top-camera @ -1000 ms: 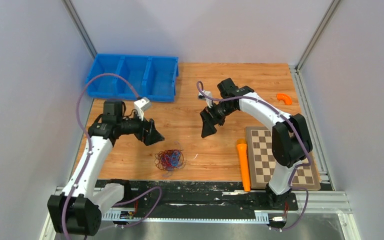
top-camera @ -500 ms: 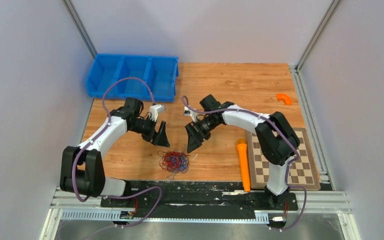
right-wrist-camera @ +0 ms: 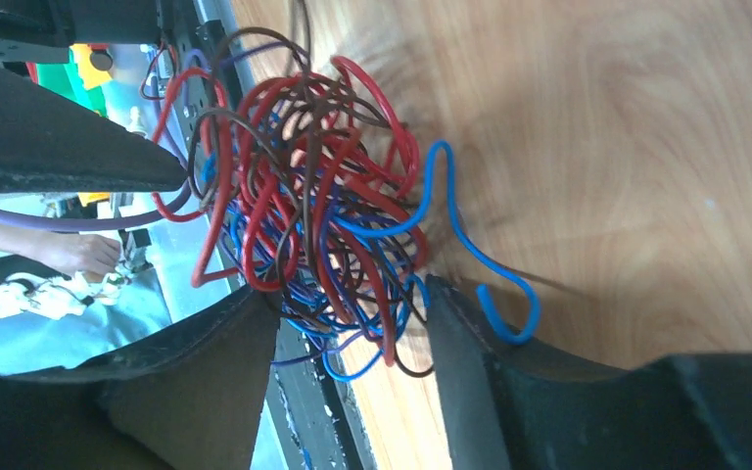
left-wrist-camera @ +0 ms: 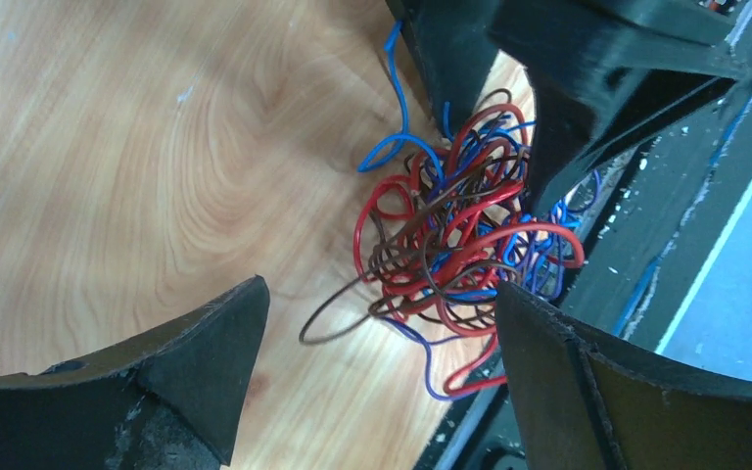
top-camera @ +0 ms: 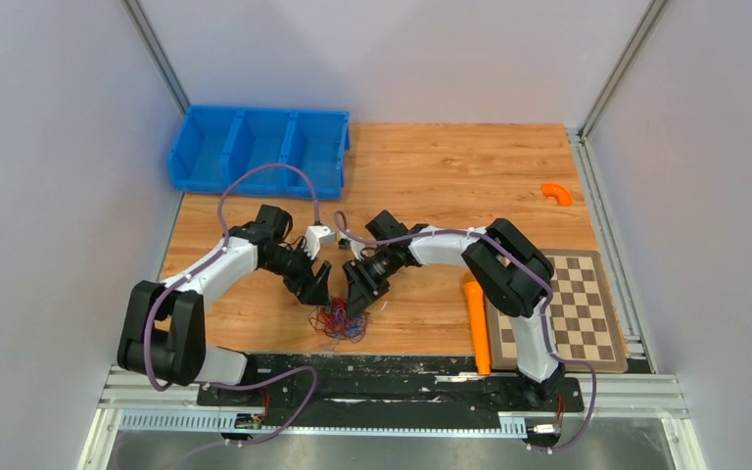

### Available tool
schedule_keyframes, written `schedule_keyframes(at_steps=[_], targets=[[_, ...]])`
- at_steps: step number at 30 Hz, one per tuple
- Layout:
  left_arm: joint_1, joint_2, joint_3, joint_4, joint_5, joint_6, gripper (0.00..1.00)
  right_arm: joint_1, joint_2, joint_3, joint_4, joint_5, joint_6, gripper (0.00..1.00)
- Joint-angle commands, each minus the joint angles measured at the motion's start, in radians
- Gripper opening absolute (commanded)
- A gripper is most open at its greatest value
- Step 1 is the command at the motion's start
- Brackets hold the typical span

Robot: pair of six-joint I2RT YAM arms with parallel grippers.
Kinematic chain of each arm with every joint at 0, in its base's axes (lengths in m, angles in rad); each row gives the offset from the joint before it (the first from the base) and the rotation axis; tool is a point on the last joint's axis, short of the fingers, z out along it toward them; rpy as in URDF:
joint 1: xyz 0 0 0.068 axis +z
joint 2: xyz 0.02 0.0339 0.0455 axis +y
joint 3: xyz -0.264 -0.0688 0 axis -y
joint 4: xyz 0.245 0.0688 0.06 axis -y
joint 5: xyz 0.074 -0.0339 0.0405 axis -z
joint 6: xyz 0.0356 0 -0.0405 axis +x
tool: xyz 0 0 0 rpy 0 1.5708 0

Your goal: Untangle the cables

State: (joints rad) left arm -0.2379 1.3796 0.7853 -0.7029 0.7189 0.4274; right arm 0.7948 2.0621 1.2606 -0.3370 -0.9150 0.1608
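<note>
Near the front edge of the tabletop [top-camera: 431,166], the left hand [top-camera: 315,286] hangs spread wide just above the cables [top-camera: 339,321], a red, blue and brown tangle. Right hand [top-camera: 358,298] sits opposite, fingers apart, loose strands running between them.

Soft, even light is falling from overhead onto the pale wood-grain worktop [top-camera: 431,166], casting only faint, short shadows beneath the arms. In the left wrist view the tangle of thin red, blue and brown wires [left-wrist-camera: 450,235] is showing crisp between the left arm's black fingers [left-wrist-camera: 196,372], which are reading as dull, slightly soft masses. In the right wrist view the wood just beyond the right arm's black fingers [right-wrist-camera: 206,382] is smearing, and the background past the worktop's edge is washing out pale.
</note>
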Motion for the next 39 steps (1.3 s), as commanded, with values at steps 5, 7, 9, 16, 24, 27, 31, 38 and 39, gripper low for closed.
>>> schedule_keyframes(at_steps=[5,7,9,16,24,27,31,38,39], targets=[[-0.053,0.09,-0.017,0.173,-0.039,-0.027,0.7,-0.053,-0.047,-0.084,0.057,-0.013,0.019,0.2],[-0.053,0.067,-0.008,0.154,-0.021,-0.023,0.52,-0.077,-0.087,-0.097,0.056,-0.026,0.015,0.07],[-0.051,0.019,0.005,0.126,-0.001,-0.017,0.22,-0.105,-0.131,-0.11,0.047,-0.034,0.007,0.0],[0.067,-0.225,0.025,0.033,0.027,0.001,0.0,-0.243,-0.291,-0.153,-0.062,-0.02,-0.066,0.0],[0.392,-0.34,0.081,-0.119,0.053,0.107,0.0,-0.376,-0.418,-0.179,-0.2,0.028,-0.202,0.0],[0.478,-0.323,0.109,-0.16,0.068,0.146,0.0,-0.405,-0.435,-0.179,-0.245,0.05,-0.255,0.0],[0.565,-0.285,0.124,-0.189,0.06,0.223,0.0,-0.426,-0.429,-0.192,-0.28,0.075,-0.309,0.0],[0.497,-0.224,0.099,-0.138,0.161,0.168,0.01,-0.391,-0.318,-0.141,-0.259,-0.03,-0.287,0.0],[0.448,-0.224,0.091,-0.095,0.136,0.142,0.21,-0.384,-0.303,-0.127,-0.256,-0.032,-0.285,0.0]])
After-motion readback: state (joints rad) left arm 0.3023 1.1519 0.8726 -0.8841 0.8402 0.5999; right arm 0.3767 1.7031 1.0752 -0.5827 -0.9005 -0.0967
